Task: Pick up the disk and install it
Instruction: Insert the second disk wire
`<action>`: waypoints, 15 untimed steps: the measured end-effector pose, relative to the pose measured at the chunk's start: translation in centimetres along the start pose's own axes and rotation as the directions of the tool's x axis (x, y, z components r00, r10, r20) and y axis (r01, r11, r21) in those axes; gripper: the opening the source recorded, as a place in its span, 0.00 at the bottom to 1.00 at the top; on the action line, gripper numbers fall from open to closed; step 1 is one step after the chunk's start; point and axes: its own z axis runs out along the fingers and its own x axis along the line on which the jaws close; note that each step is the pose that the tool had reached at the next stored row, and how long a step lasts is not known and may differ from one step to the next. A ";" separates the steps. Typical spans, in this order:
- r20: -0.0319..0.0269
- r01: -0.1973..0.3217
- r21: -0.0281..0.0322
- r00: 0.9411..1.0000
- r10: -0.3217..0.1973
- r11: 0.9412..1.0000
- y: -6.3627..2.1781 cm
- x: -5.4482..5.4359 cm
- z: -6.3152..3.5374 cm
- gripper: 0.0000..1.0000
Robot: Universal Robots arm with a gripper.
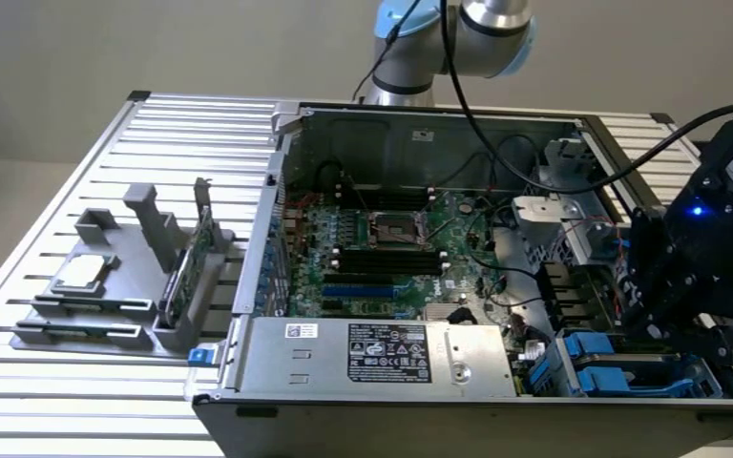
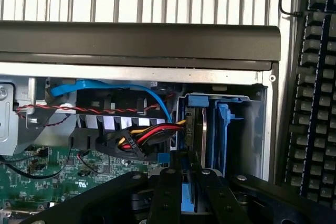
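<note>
Where my black fingers (image 2: 169, 192) come together in the wrist view, they stand nearly closed on the blue carrier edge of the disk (image 2: 195, 145), which sits upright on its edge in the drive bay (image 2: 247, 129) at the corner of the computer case (image 1: 494, 420). My gripper (image 2: 189, 195) is cut off by the frame edge, so I see only the finger ends and the linkage behind them, and the silver face of the disk is mostly hidden between the carrier rails and the bay wall. A bundle of red, yellow and black wires (image 2: 149, 135) reaches toward the disk's end, though I cannot tell whether its plug touches it. A blue cable (image 2: 113, 87) arcs above that bundle. In the exterior view my gripper (image 1: 691, 296) hangs over the case's corner at the exterior view's right, covering part of the bay, with blue carrier parts (image 1: 615, 367) showing just below it. How deep the disk sits there is hard to make out. On the slatted table (image 1: 99, 401) at the exterior view's left stands a grey holder (image 1: 125, 286) with a silver chip (image 1: 83, 274) and a green card (image 1: 188, 272).
</note>
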 end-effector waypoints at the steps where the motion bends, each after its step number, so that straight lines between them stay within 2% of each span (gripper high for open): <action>1: -0.001 0.000 0.000 1.000 0.000 1.000 0.01 0.0 0.01 0.17; 15: -0.017 -0.002 -0.001 1.000 0.002 1.000 0.04 -0.7 0.20 0.17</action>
